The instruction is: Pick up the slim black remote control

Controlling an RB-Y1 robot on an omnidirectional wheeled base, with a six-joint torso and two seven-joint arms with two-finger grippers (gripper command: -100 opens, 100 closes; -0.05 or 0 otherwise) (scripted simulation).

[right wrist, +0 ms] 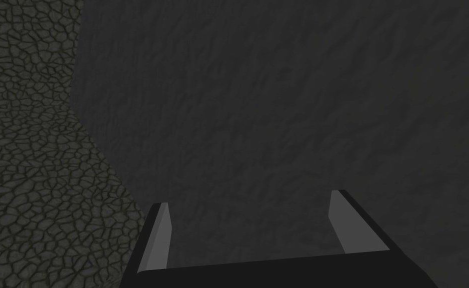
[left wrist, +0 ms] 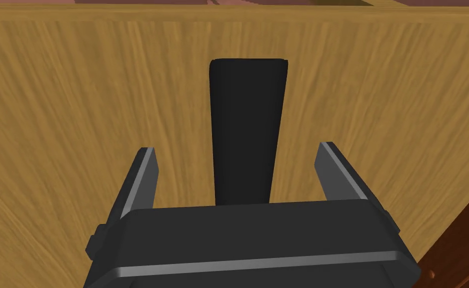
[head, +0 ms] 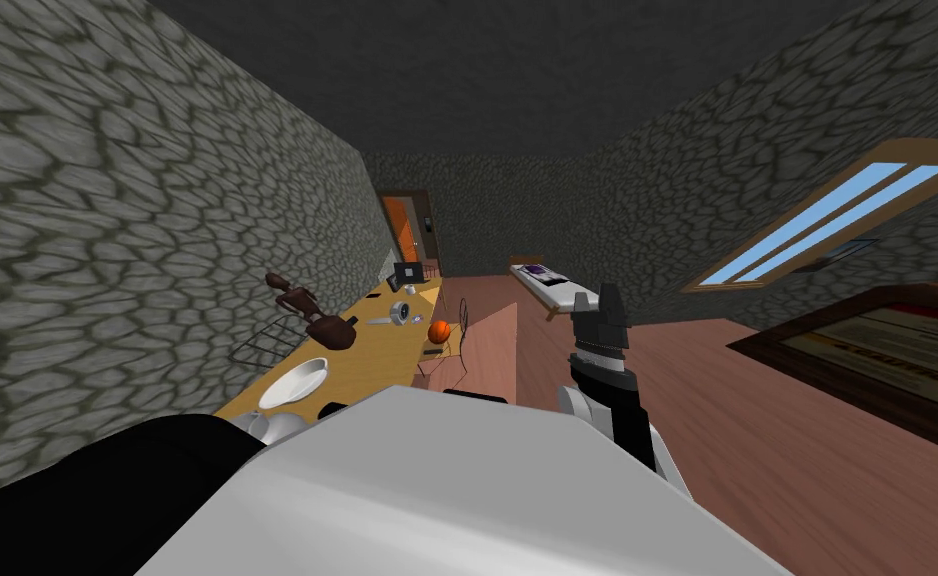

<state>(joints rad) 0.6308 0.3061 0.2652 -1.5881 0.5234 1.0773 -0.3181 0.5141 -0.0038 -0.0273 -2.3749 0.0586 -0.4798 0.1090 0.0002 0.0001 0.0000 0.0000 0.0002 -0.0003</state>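
Left gripper (left wrist: 236, 147) hangs over a wooden table (left wrist: 78, 125) with its fingers spread wide, one on each side of the black remote (left wrist: 247, 125) and neither touching it. The remote lies flat on the bare wood grain, its long axis running straight out from the gripper body and midway between the fingers; its near end is hidden behind that body, and its far end, squared off with rounded corners, points toward the table's far edge. In the head view the table (head: 377, 330) runs along the stone wall (head: 107, 200) on my left, carrying a white bowl (head: 294, 383), then a brown figure (head: 307, 305), with an orange ball (head: 439, 331) on a chair beside the room-side edge. The right gripper (head: 609, 295) is raised on my right, well apart from the table, its fingers (right wrist: 161, 225) also spread with nothing between them. A reddish wood floor (head: 757, 450) stretches beyond, with a dark-framed picture (head: 887, 360) to the right, a low white bench (head: 555, 285) further on, and an orange door (head: 402, 230) at the far end
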